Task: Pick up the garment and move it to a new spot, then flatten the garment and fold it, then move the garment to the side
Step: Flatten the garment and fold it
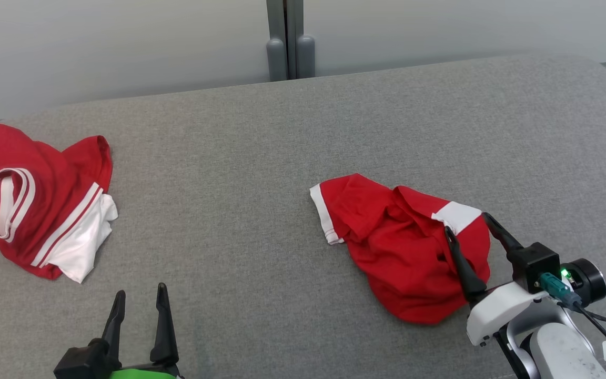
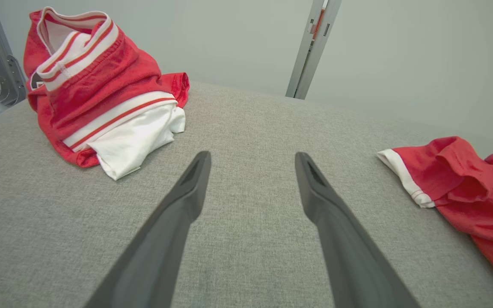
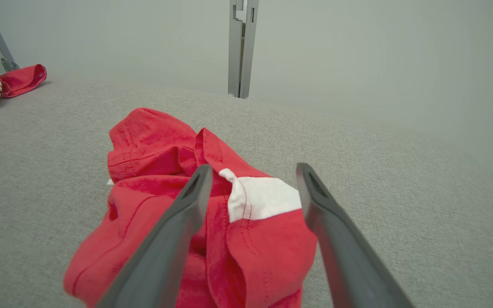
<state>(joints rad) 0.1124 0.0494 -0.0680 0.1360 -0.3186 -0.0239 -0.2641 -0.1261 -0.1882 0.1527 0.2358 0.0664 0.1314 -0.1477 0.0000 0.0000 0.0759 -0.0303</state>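
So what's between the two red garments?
Nothing: in the head view the stretch between the left garment and the right garment is bare grey cushion. The left end effector sits at its near edge.

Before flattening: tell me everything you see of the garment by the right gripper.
The garment is red cloth with stitched hems, a white band at its left end and a white patch near the right gripper. It lies crumpled in folds on the grey surface. The gripper, open, hangs over its right part; contact is unclear.
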